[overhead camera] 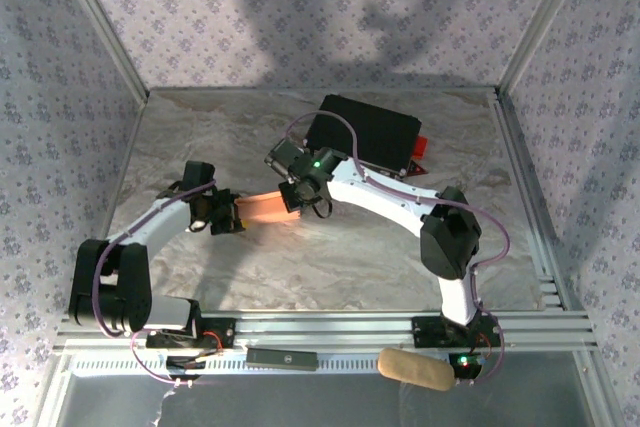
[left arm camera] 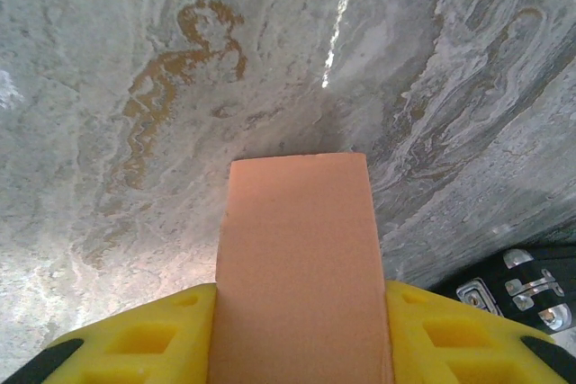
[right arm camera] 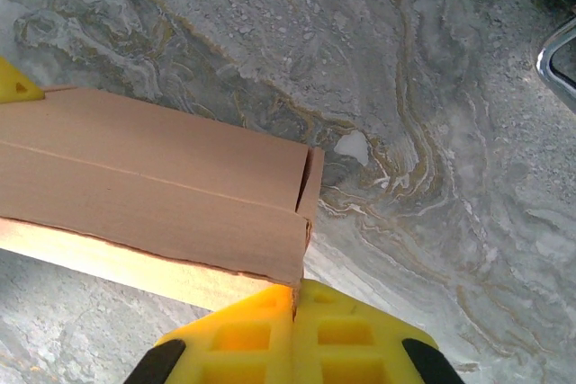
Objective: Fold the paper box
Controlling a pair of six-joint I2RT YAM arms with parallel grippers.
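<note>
Left wrist view: the left claw (left arm camera: 301, 312) stands partly open, its yellow fingers (left arm camera: 153, 334) clamped on either side of the salmon-pink paper box (left arm camera: 297, 240), which juts out over the marbled counter (left arm camera: 135, 87). Seen from above, the box lies mid-counter between the two arms, folded into a long rectangular shape. The right claw (overhead camera: 297, 197) meets the box's right end, closed tight with its tips up against the end corner. Farther back on the right sits a black hard case (overhead camera: 365, 132).
</note>
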